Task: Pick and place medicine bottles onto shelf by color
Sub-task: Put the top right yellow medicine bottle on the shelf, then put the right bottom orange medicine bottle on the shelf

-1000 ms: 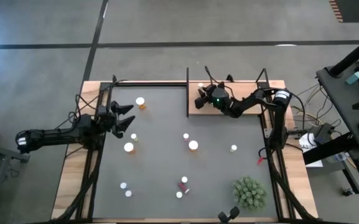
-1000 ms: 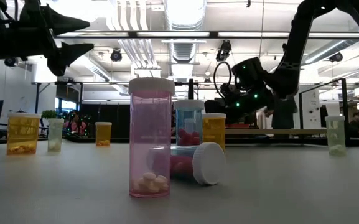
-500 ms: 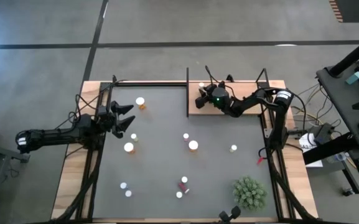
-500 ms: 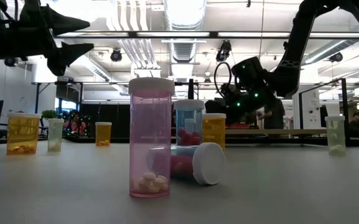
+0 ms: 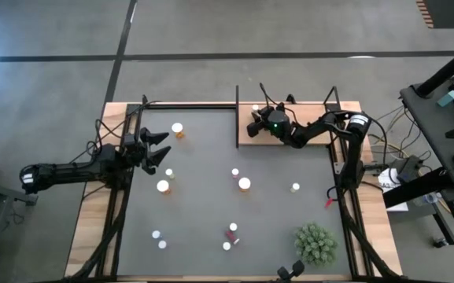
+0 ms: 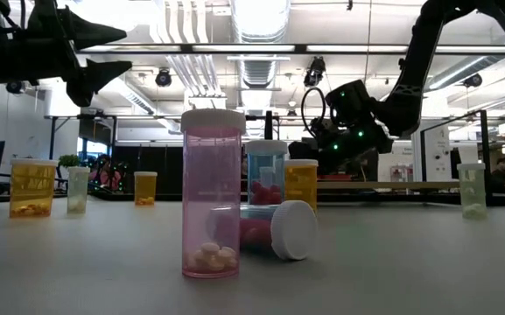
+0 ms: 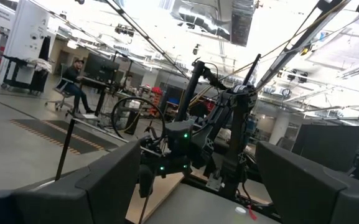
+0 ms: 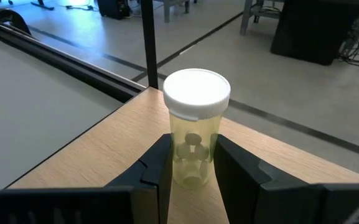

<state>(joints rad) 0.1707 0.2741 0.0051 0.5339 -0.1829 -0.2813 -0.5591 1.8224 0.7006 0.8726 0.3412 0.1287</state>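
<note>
Nothing is shifting since a moment ago: the right gripper [image 8: 191, 163] is clamping a pale green bottle [image 8: 195, 127] on the shelf [image 8: 98, 158], needing release next.

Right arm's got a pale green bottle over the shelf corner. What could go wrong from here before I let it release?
The right gripper is shut on the pale green bottle near the shelf edge and a black post; if it is released off-centre it may tip or roll off the board. Retracting, the fingers might drag the bottle along. The left gripper hangs open above the mat near an orange bottle, so a careless move there might knock it over.
</note>
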